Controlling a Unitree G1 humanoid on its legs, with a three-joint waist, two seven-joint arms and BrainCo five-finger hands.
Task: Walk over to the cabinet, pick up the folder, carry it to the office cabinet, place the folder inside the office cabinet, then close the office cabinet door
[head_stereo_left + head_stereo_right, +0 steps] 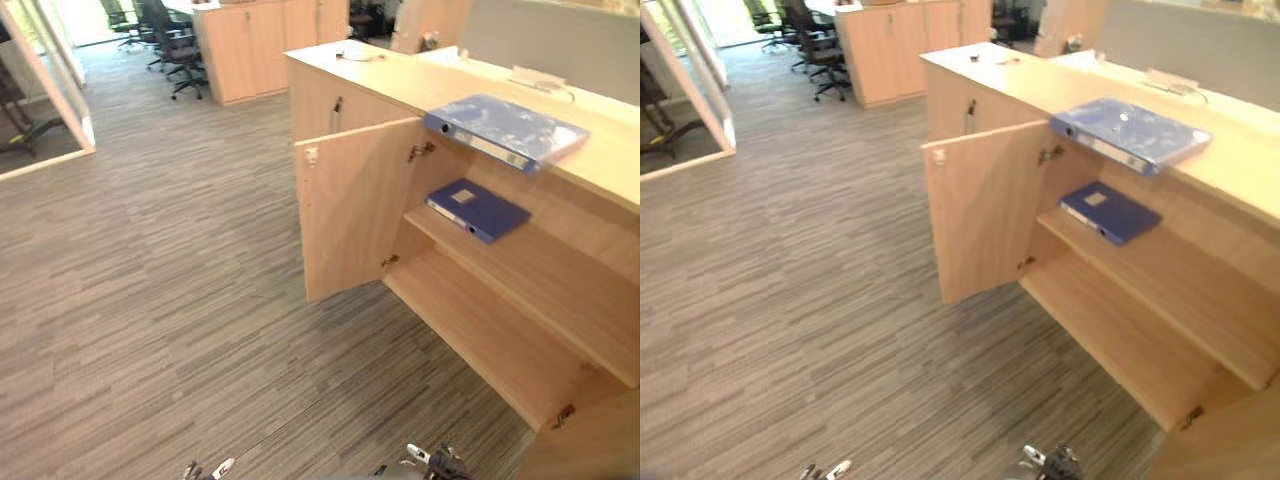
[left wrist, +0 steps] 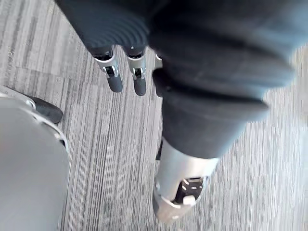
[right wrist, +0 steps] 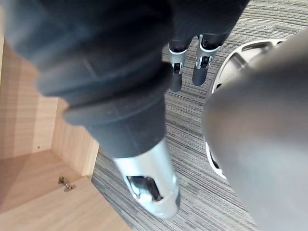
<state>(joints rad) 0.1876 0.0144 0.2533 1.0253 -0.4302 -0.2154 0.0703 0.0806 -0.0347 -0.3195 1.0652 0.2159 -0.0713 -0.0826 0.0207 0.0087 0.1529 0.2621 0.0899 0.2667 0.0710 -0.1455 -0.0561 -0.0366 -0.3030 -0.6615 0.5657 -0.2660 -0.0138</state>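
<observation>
A light blue folder (image 1: 505, 130) lies flat on top of the wooden office cabinet (image 1: 400, 85), overhanging its front edge a little. A darker blue folder (image 1: 478, 209) lies on the upper shelf inside. The cabinet's left door (image 1: 355, 205) stands open, swung out towards the carpet. My left hand (image 2: 180, 187) hangs over the carpet with straight fingers (image 2: 115, 79) and holds nothing. My right hand (image 3: 147, 180) hangs beside the cabinet's lower corner, its fingers (image 3: 202, 65) straight and empty too. Both hands are far below and in front of the folders.
A second cabinet door (image 1: 590, 445) stands open at the lower right. A wooden cabinet row (image 1: 260, 45) and office chairs (image 1: 175, 45) stand at the back. A glass partition (image 1: 50, 90) borders the left. Striped grey carpet (image 1: 160, 280) spreads in front of the cabinet.
</observation>
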